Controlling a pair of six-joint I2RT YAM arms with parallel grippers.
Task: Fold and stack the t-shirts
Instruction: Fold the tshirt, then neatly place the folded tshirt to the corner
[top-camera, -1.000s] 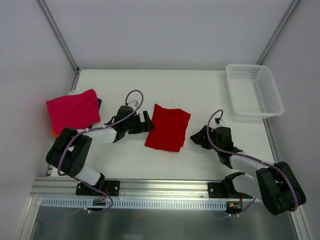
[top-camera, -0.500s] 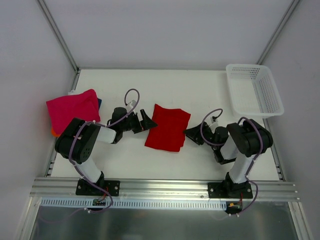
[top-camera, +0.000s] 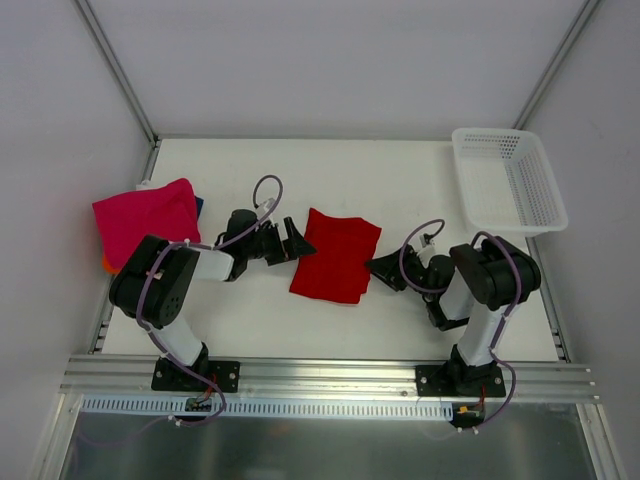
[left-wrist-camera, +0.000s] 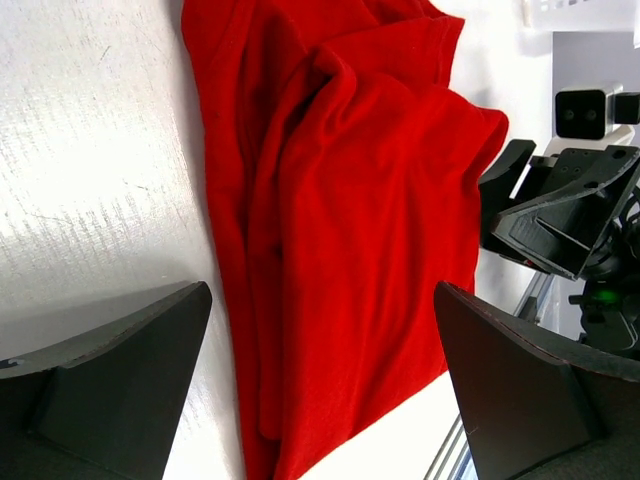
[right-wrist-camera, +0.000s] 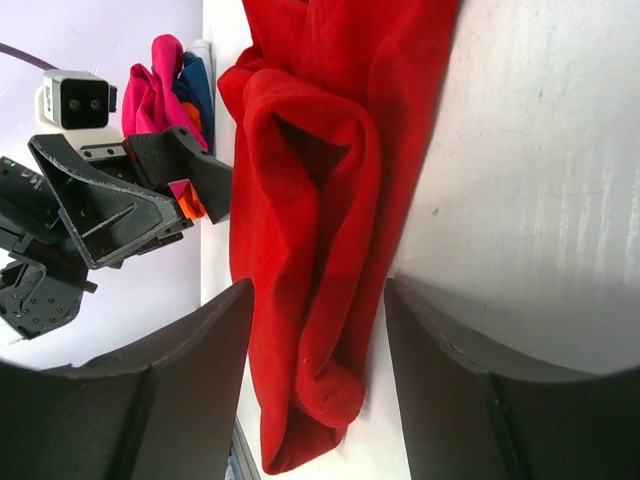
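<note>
Red t-shirt (top-camera: 336, 256) sits dead centre of the worktop (top-camera: 400, 180), folded down to a fairly neat rectangle, though the wrist views show its layers loose and puffed at the edges. Left gripper (top-camera: 299, 241) is low at the shirt's 9 o'clock edge, fingers (left-wrist-camera: 120, 385) spread wide with the cloth lying between them, gripping nothing. Right gripper (top-camera: 376, 268) mirrors it at the 4 o'clock side, fingers (right-wrist-camera: 460, 400) parted too, the rolled hem in the gap, no hold taken. The two face each other across the shirt, both empty.

Over at 9 o'clock of the worktop is the stack: a magenta-pink t-shirt (top-camera: 147, 218) on top, slivers of a blue t-shirt (right-wrist-camera: 203, 90) and an orange t-shirt (top-camera: 106, 265) peeking from under it. Those look done. By my read the red one is the only shirt loose in view, and the job is near its end: perhaps one more fold or a press to flatten it, then the carry to the pile.

In the way? The left arm itself lies between shirt and stack. The white mesh basket (top-camera: 512, 230) stands at 2 o'clock, well apart, no bother.
</note>
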